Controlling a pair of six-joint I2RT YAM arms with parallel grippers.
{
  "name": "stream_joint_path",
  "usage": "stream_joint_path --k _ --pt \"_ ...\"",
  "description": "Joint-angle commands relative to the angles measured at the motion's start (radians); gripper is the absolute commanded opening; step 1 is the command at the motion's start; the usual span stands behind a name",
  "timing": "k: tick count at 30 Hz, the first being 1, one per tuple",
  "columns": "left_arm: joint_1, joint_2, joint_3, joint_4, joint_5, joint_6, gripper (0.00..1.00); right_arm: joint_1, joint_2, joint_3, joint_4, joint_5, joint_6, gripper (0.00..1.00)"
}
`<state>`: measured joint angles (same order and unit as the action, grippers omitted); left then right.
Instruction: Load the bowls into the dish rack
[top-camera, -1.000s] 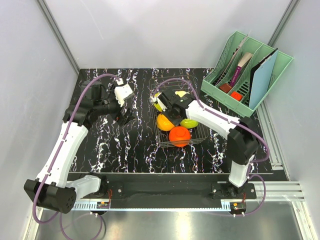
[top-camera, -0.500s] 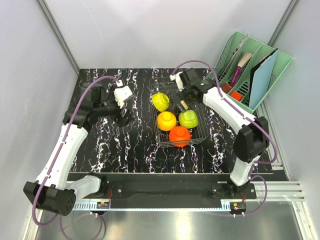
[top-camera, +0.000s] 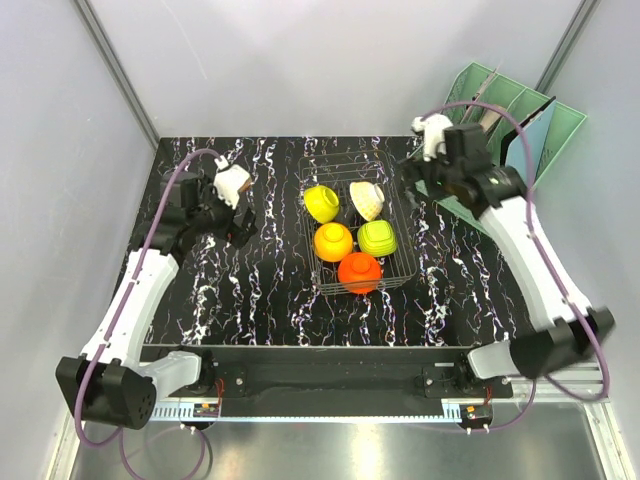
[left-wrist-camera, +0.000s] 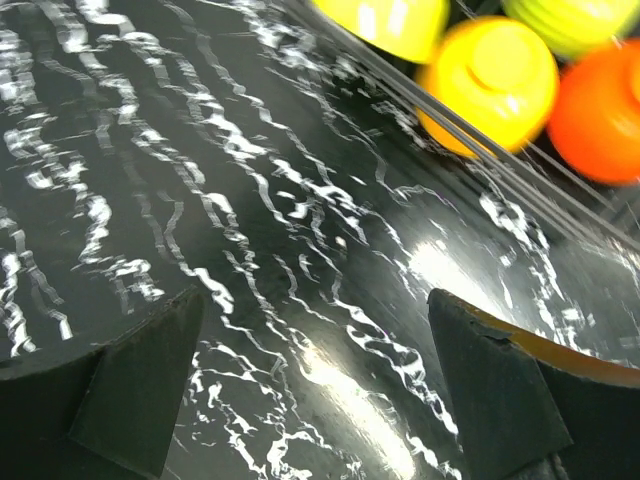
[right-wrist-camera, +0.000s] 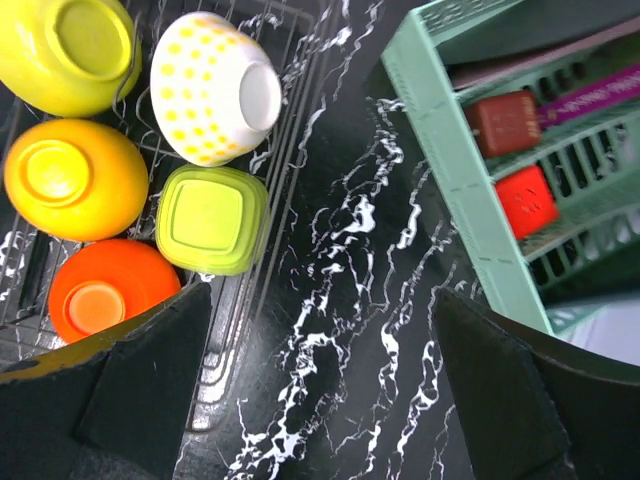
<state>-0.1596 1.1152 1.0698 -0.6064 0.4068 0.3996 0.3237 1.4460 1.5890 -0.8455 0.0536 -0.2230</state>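
Hanging with its fingers spread and empty, the right gripper (right-wrist-camera: 318, 300) is over the table (top-camera: 260, 290), between the dish rack (top-camera: 398, 262) and the green organiser (right-wrist-camera: 430, 160). The left gripper (left-wrist-camera: 315, 300), also spread and empty, is left of the rack. Five bowls (top-camera: 359, 272) lie inside the rack.

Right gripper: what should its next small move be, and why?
Probably draw the right gripper back toward its base and park it. Its jaws stand open and empty over the table, all five bowls sit inside the dish rack, and no other bowl shows in any view.
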Motion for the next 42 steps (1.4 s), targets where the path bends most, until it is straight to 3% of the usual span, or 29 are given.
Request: stream_joint_path --k 1,6,13,17,22,30,42 --pt "0.017 -0.02 0.004 0.131 -0.046 -0.085 0.99 -0.08 -0.159 -0.101 0.054 -0.082 0.022 1.0" --pt "0.017 0.026 0.019 0.128 -0.078 -0.094 0.99 -0.172 -0.275 -0.25 0.105 -0.155 0.057 1.0" --pt "0.015 0.101 0.025 0.134 -0.098 -0.102 0.99 -0.192 -0.314 -0.377 0.115 -0.38 0.034 1.0" --pt "0.015 0.107 0.025 0.134 -0.134 -0.099 0.99 -0.192 -0.245 -0.425 0.143 -0.364 0.036 1.0" --pt "0.015 0.09 0.016 0.132 -0.14 -0.087 0.99 -0.19 -0.138 -0.403 0.175 -0.178 0.048 1.0" --pt "0.015 0.066 0.009 0.128 -0.164 -0.062 0.99 -0.19 0.0 -0.383 0.191 -0.103 0.066 1.0" --pt "0.017 0.071 0.009 0.126 -0.171 -0.039 0.99 -0.124 0.097 -0.403 0.154 -0.123 0.044 1.0"
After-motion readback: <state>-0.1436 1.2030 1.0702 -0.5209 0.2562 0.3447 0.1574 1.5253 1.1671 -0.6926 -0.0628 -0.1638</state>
